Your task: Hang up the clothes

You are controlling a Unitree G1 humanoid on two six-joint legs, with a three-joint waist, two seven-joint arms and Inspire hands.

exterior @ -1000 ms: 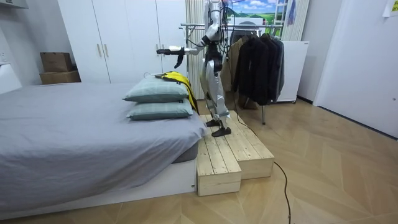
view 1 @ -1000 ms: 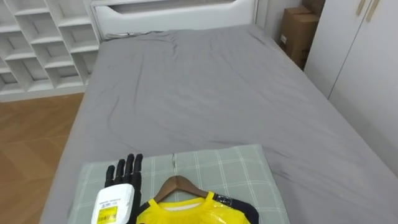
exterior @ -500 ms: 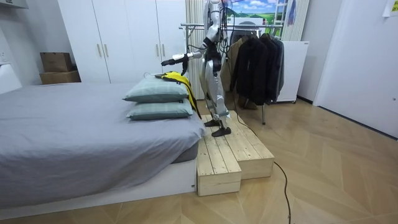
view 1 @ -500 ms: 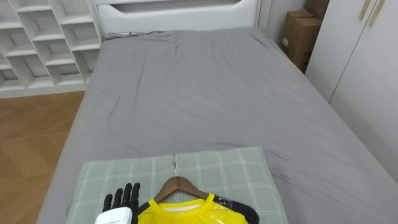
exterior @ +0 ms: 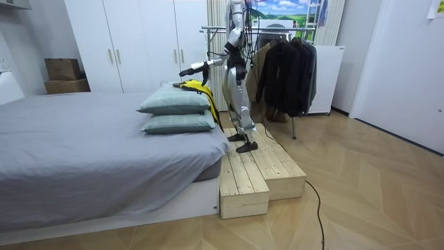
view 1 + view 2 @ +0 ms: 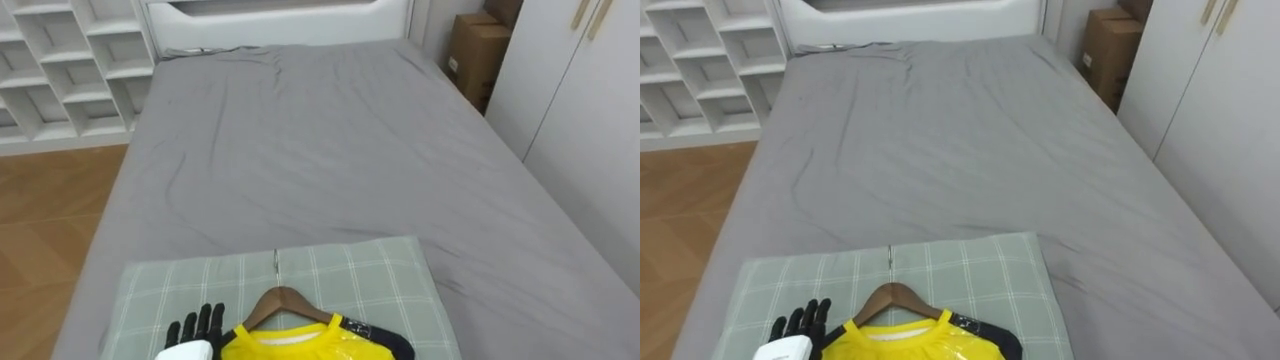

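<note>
Yellow shirt with dark shoulders (image 6: pixel 300 345) is already threaded on a brown wooden hanger (image 6: pixel 287 298). It lies flat on the green checked pillow (image 6: pixel 380 275) at the near end of the grey bed (image 6: pixel 320 150).
- Hanger sits about mid-width of the pillow. Its thin metal hook (image 6: pixel 276 262) points at the pillow's far edge.
- In the room view the shirt body drapes off the near edge toward the robot.
- Likely reason for the layout: the top pillow of the stack raises the shirt to arm height, and the hook and hanger neck stay exposed for a grab.

Left robot hand (image 6: pixel 200 325) is over the pillow's near-left part, just beside the hanger's left shoulder and the shirt's left edge.
- Fingers are straight and loosely spread, pointing at the far edge, with nothing in them.
- Can't tell whether it touches the cloth or the pillow. The room view suggests the arm is held out above the stack.

Robot stands on a pale wooden platform (image 5: pixel 257 170) at the pillow end of the bed, with the rack of dark garments (image 5: pixel 283 69) right behind it.

Read: pickup stage, hanger not yet gripped. The hand needs to shift right onto the hanger neck before any lift.
</note>
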